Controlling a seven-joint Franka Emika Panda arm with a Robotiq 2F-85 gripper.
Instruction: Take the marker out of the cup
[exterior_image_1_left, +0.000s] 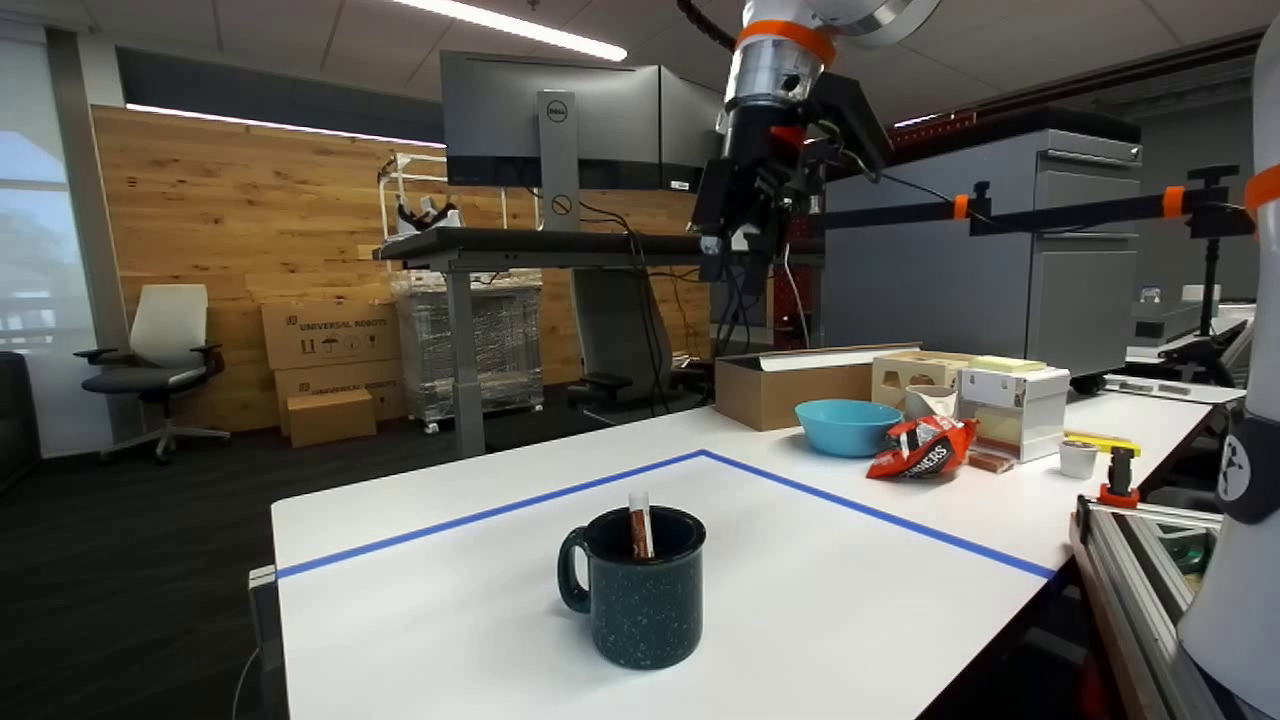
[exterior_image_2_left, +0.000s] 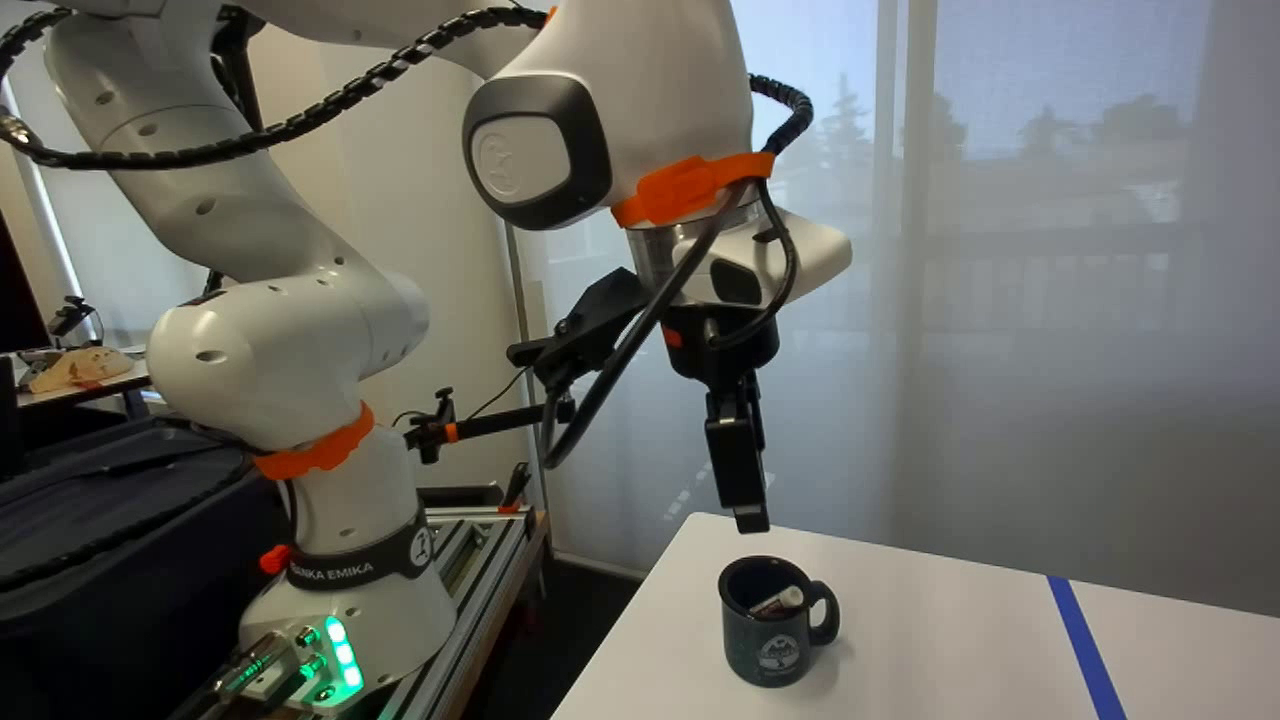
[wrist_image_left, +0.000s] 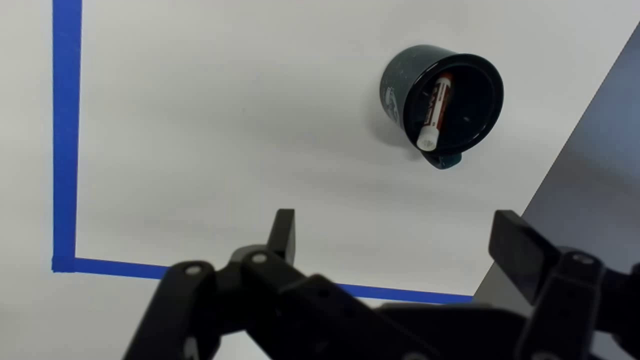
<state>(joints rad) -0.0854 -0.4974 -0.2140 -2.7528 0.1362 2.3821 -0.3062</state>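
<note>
i have the fingers (wrist_image_left: 520, 252) spread wide and empty, up in the air over the worktop (wrist_image_left: 210, 165). the marker (wrist_image_left: 436, 112) leans inside the mug (exterior_image_1_left: 648, 615), its white end by the rim. the mug stands upright on the worktop, lower than the fingers and well apart from them; in my wrist view it shows past the fingertips, closer to one than the other. blue tape (wrist_image_left: 66, 130) passes behind the fingers there. in an exterior view a bowl (exterior_image_1_left: 845, 432) and a red bag (exterior_image_1_left: 925, 447) also sit lower than the fingers.
</note>
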